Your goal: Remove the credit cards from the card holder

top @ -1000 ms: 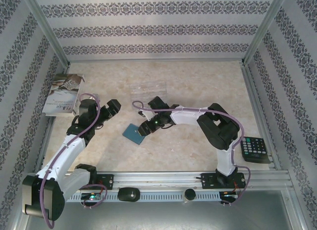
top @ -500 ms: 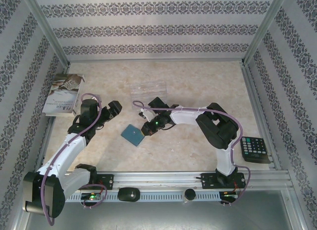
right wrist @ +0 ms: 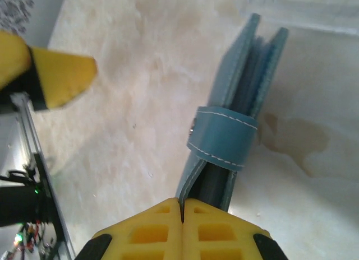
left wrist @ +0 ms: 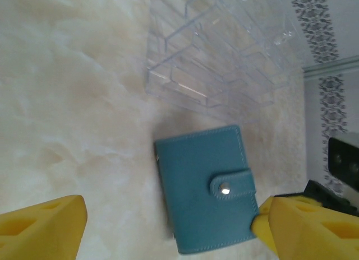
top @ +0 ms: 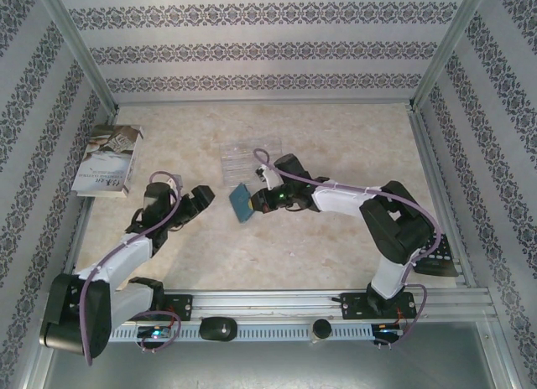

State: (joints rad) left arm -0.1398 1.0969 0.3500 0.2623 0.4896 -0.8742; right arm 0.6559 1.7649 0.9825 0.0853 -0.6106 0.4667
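Note:
The teal-blue card holder (top: 241,203) is off the table, turned on edge, its snap tab (left wrist: 230,186) fastened. My right gripper (right wrist: 182,203) is shut on the edge of one panel, with the strap (right wrist: 223,140) just ahead of its fingers. The holder's flat face (left wrist: 203,187) is turned toward my left gripper (left wrist: 171,215), which is open, its yellow fingers (left wrist: 42,225) standing wide to either side. That left gripper (top: 204,196) is just left of the holder. The credit cards are hidden inside; between the panels I see dark inner sleeves (right wrist: 255,92).
A clear plastic tray (top: 252,157) lies just behind the holder. A white booklet (top: 107,158) rests at the back left. A black calculator (top: 443,256) sits at the right edge, partly behind the right arm. Bare marble surface spreads in front of both grippers.
My right gripper has shut on the card holder, lifted it on edge and carried it back toward the tray. My left arm has shifted nearer and lower, now facing it.

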